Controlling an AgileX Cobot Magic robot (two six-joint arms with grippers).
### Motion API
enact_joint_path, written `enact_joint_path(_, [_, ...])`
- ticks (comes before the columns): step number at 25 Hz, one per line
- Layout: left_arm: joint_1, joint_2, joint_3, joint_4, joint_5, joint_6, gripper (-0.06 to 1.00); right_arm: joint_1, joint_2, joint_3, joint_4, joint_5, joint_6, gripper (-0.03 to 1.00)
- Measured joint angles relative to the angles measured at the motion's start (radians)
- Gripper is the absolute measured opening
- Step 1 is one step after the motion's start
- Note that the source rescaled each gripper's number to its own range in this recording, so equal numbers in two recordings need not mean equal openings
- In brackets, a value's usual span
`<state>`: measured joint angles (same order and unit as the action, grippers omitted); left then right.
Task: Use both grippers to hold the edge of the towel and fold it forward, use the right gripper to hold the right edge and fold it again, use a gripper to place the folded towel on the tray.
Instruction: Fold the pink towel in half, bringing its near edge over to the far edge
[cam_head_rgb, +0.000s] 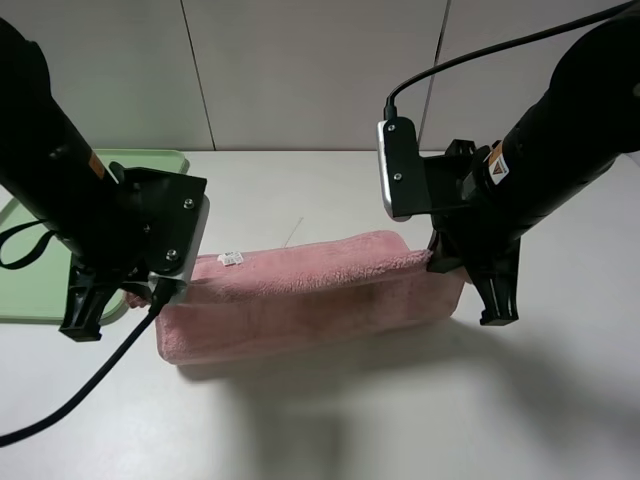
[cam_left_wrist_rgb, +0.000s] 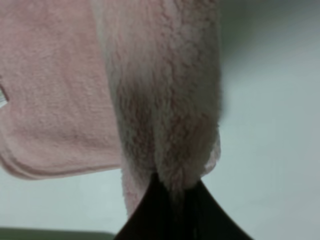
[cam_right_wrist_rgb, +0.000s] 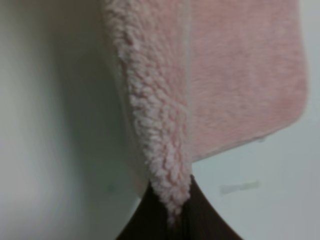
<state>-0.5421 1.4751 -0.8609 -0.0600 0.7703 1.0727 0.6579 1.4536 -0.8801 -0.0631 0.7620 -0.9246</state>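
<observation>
Both finger pairs pinch shut on the towel (cam_head_rgb: 300, 295) edge: left gripper (cam_left_wrist_rgb: 175, 202) at its left end, right gripper (cam_right_wrist_rgb: 170, 212) at its right. It stretches between them, beside the tray (cam_head_rgb: 40, 295). Uneven travel of the arms could skew the fold.

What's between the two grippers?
The towel, stretched from the left gripper to the right gripper, each shut on an end. Clear in the exterior high view.

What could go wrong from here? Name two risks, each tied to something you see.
The left gripper and right gripper each pinch only a small bunch of the towel, so it may slip free mid-fold. The left arm works close by the tray, so it might nudge it.
</observation>
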Motion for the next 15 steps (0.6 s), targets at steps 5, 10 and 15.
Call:
enact_joint_path(5, [0.026, 0.0, 0.0, -0.014, -0.058, 0.0, 0.0, -0.043, 0.002, 0.0, 0.014, -0.037, -0.002, 0.0])
enact_joint_path(10, [0.031, 0.0, 0.0, -0.009, -0.092, 0.0, 0.0, -0.045, 0.063, -0.022, 0.012, -0.04, -0.003, 0.0])
enact_joint_path(15, [0.039, 0.006, 0.0, 0.004, -0.122, -0.002, 0.0, -0.049, 0.159, -0.101, 0.012, -0.024, -0.003, 0.0])
